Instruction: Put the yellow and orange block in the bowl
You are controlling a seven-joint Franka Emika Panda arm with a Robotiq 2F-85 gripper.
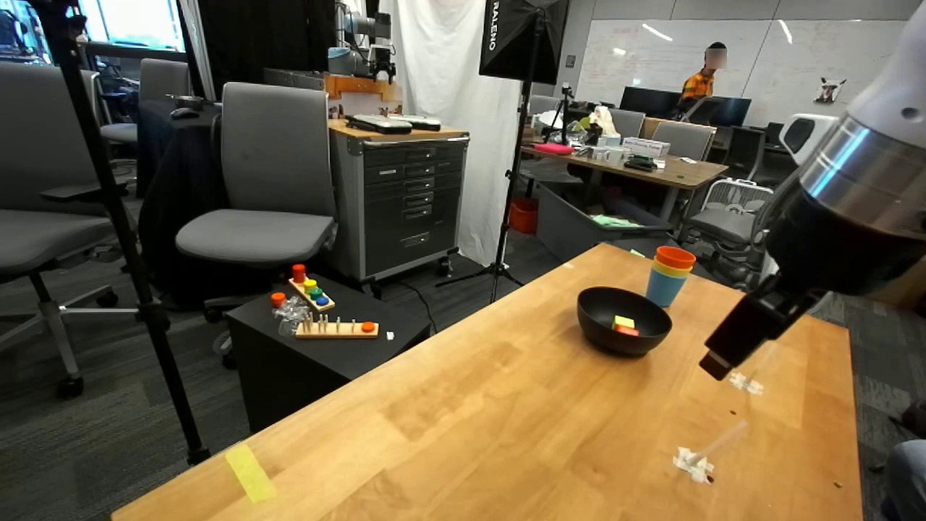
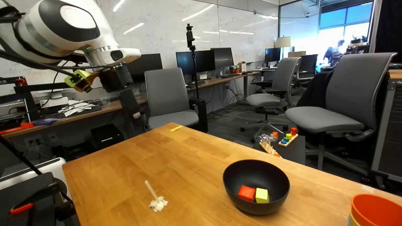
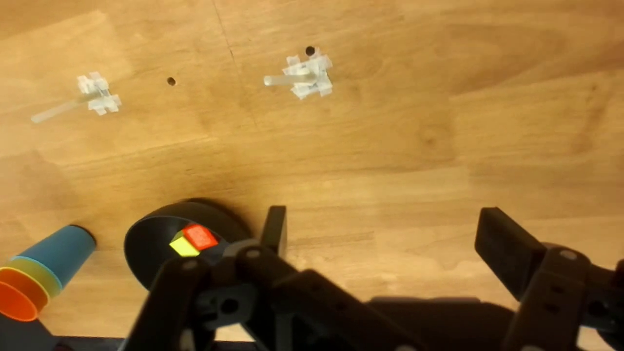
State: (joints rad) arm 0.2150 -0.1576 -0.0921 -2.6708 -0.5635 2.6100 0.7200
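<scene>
The black bowl (image 1: 615, 346) stands upright on the wooden table, and it also shows in an exterior view (image 2: 251, 171) and the wrist view (image 3: 146, 243). The orange-red block (image 2: 247, 193) and the yellow-green block (image 2: 262, 195) lie side by side on its bottom. The wrist view also shows the orange-red block (image 3: 200, 237) and the yellow-green block (image 3: 184, 245) inside it. My gripper (image 3: 383, 210) is open, with only bare tabletop between its fingers. It hangs above the table, apart from the bowl; it also shows in both exterior views (image 1: 716, 365) (image 2: 135, 114).
A stack of blue, yellow and orange cups (image 1: 667, 281) stands close beside the bowl. Thin clear sticks (image 3: 287, 79) are fixed to the table with white tape. A yellow tape strip (image 1: 250, 474) marks the table near a corner. A low black stand (image 1: 325, 351) holds wooden toys.
</scene>
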